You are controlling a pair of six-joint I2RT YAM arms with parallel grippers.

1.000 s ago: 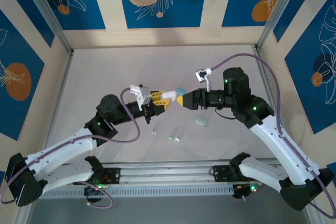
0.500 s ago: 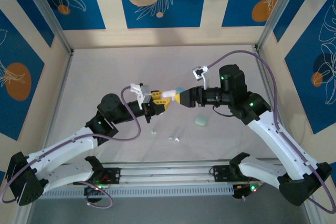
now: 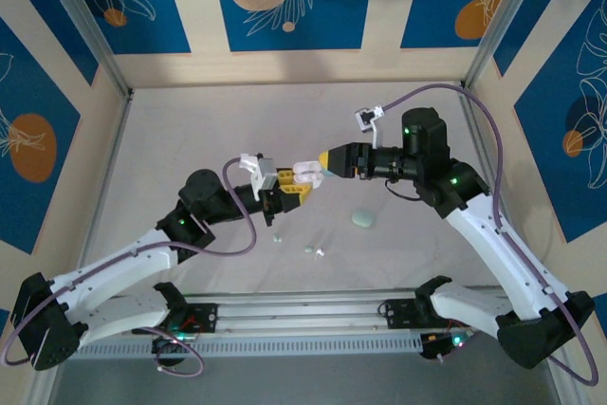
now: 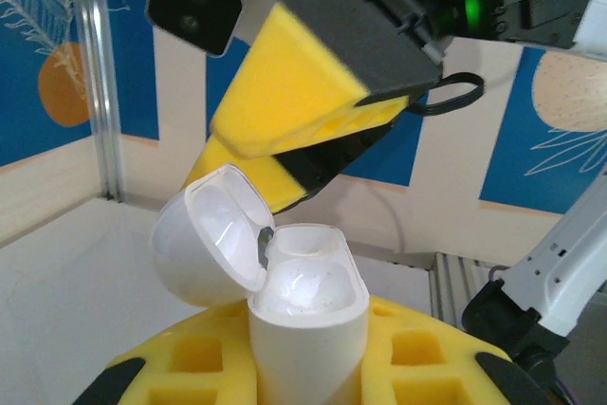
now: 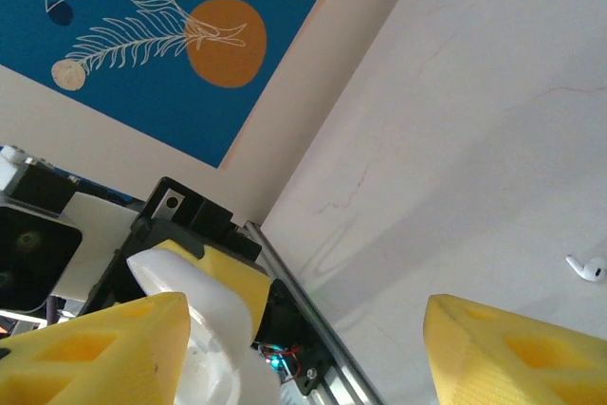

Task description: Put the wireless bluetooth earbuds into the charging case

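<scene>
My left gripper (image 3: 290, 187) is shut on a white charging case (image 3: 305, 174), held on its side above the table. In the left wrist view the case (image 4: 308, 329) is between yellow pads (image 4: 190, 367) with its lid (image 4: 204, 244) swung open to the left. A glossy white earbud (image 4: 305, 291) appears to sit in its near well, and the far well (image 4: 308, 239) looks empty. My right gripper (image 3: 328, 158) hovers open just beyond the case, nothing between its fingers (image 5: 95, 348). Loose earbuds (image 3: 277, 238) (image 3: 315, 251) lie on the table, and one earbud (image 5: 586, 267) shows in the right wrist view.
A pale green case (image 3: 362, 219) lies shut on the table under the right arm. Patterned walls and metal posts (image 3: 93, 37) enclose the table. The arms' base rail (image 3: 303, 315) runs along the near edge.
My right gripper has drawn back from the white case, toward the far side. The left gripper has stayed in place, still holding the case.
</scene>
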